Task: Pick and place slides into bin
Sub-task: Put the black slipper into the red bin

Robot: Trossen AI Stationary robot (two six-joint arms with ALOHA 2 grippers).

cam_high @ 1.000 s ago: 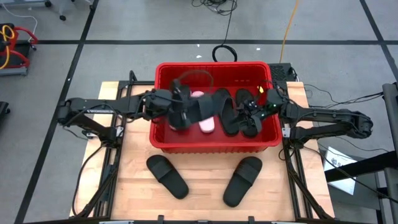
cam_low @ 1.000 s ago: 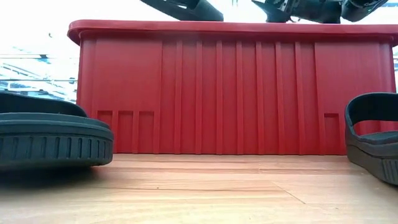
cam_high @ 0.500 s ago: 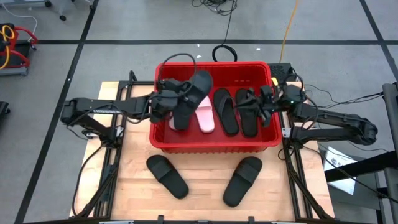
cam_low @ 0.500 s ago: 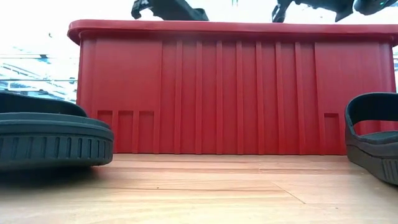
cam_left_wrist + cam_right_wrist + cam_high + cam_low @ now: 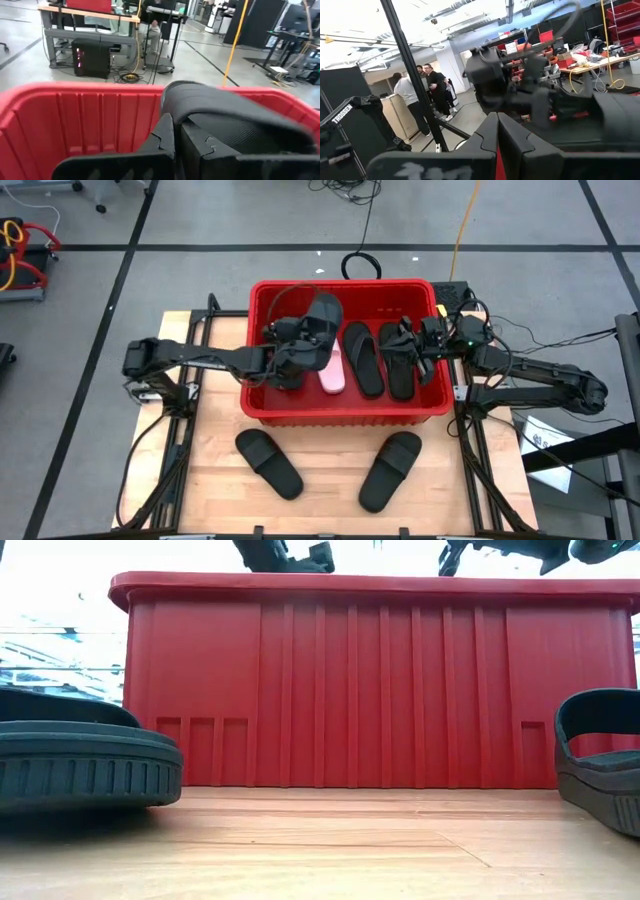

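Ribbed red bin (image 5: pixel 345 412) holds black slides (image 5: pixel 364 358) and a pale pink one (image 5: pixel 331 376).

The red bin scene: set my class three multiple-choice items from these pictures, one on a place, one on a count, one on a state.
1. Where do the two black slides outside the red bin lie?
A. On the wooden table in front of the bin
B. On the floor behind the bin
C. On top of the bin's rim

2. How many pink slides show inside the bin?
A. None
B. One
C. Four

3. What is the left tool doing?
A. Resting open on the table
B. Shut on a black slide over the bin
C. Holding a pink slide

Answers:
1. A: both black slides lie on the table.
2. B: one pink slide shows; another may be hidden.
3. B: its fingers clamp the black slide.
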